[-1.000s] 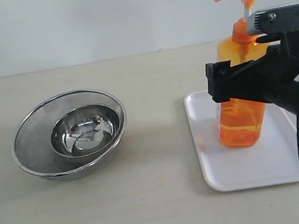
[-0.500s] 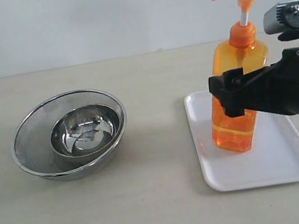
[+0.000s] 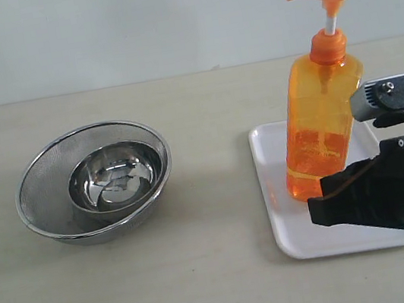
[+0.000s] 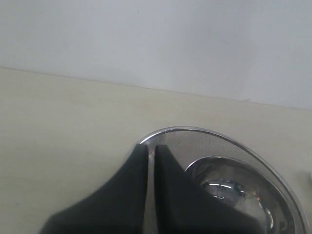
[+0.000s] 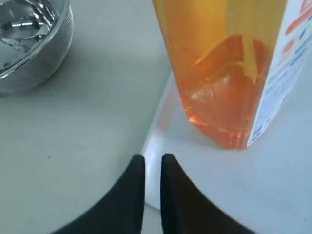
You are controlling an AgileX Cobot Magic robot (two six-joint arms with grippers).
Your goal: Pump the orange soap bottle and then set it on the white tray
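Right jaws together, empty; orange soap bottle [image 3: 321, 129] stands on white tray [image 3: 281, 212] just beyond.

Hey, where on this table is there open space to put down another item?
Widest bare table lies between the steel strainer bowl and the white tray. The strip behind the bowl, toward the wall, is bare too. The tray is crowded: the orange soap bottle stands on it and the right gripper hangs over its near edge.
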